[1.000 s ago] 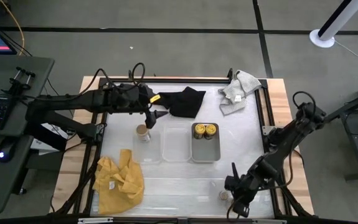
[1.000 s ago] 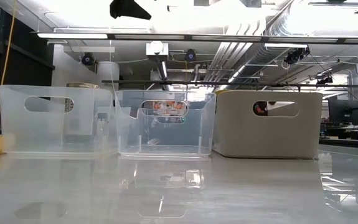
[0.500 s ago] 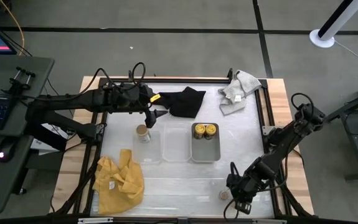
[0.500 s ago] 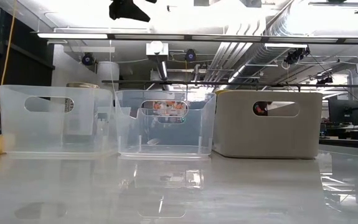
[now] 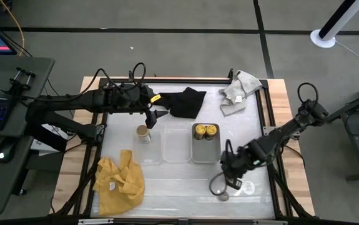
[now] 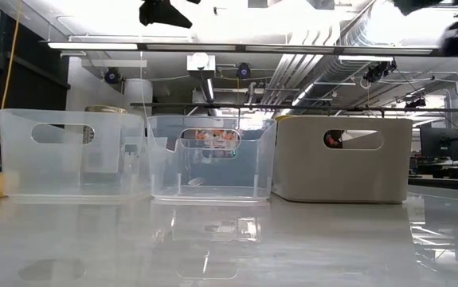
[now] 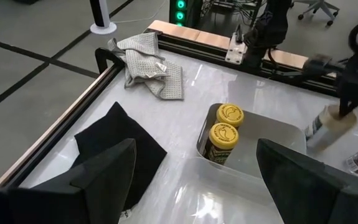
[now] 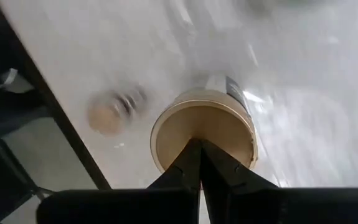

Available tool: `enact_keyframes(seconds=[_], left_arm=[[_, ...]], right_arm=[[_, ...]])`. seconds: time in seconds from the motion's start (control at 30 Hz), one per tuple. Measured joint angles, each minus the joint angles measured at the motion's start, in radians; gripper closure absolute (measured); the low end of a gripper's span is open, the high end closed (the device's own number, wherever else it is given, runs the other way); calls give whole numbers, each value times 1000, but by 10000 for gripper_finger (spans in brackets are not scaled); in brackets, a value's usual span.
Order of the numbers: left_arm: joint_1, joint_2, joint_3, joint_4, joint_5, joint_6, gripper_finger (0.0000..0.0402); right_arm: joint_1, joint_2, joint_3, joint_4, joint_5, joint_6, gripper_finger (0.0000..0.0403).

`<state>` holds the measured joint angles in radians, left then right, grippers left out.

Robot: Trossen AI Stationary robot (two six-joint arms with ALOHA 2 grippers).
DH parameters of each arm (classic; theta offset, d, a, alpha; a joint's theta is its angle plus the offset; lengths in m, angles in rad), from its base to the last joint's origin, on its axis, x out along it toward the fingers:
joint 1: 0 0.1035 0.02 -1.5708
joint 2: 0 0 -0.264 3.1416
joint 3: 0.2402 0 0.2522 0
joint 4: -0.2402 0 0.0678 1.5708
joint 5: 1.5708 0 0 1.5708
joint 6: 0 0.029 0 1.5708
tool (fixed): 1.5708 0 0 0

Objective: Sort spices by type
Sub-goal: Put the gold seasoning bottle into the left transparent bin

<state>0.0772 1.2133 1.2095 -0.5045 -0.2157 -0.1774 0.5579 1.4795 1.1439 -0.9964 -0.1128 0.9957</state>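
Right gripper (image 8: 197, 163) is clamped on a tan-topped jar (image 8: 203, 137) and has it in the air near the front right of the table (image 5: 254, 106). So I'm mid-carry on the tan pair. Its mate (image 5: 143, 133) already stands in the left clear tray (image 5: 147, 156), so next I need to swing across past the grey tray (image 5: 205, 155) and the middle clear tray (image 5: 176, 153) and release low over the left one.

Both yellow-topped jars (image 7: 223, 129) sit in the grey tray. One tiny brownish jar (image 5: 223, 196) is on the table just beside the gripper; I can't find the second.

Left gripper (image 7: 194, 180) waits with its fingers apart above the back of the trays.

The right wrist view is smeared, and the low view shows the tray walls.
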Motion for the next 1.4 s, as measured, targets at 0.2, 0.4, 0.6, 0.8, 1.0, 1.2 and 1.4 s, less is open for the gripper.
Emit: enact_keyframes(seconds=[0.2, 0.4, 0.6, 0.8, 1.0, 1.2, 1.4], left_arm=[[0, 0, 0, 0, 3, 50, 82], [0, 0, 0, 0, 59, 109, 82], [-11, 0, 0, -37, 167, 102, 82], [-41, 0, 0, -68, 167, 47, 82], [-86, 0, 7, -78, 167, -87, 82], [-151, 0, 74, -114, 135, -191, 82], [-227, -1, 194, -260, -16, -292, 82]], right_arm=[[-88, 73, 3, 226, -59, -197, 403], [-146, 173, 4, 488, -106, -321, 403], [-202, 295, 73, 640, -106, -401, 403], [-268, 454, 269, 654, -98, -620, 403], [-331, 599, 504, 624, -86, -881, 403], [-346, 611, 664, 505, -87, -1018, 403], [-311, 530, 740, 325, -87, -1114, 403]])
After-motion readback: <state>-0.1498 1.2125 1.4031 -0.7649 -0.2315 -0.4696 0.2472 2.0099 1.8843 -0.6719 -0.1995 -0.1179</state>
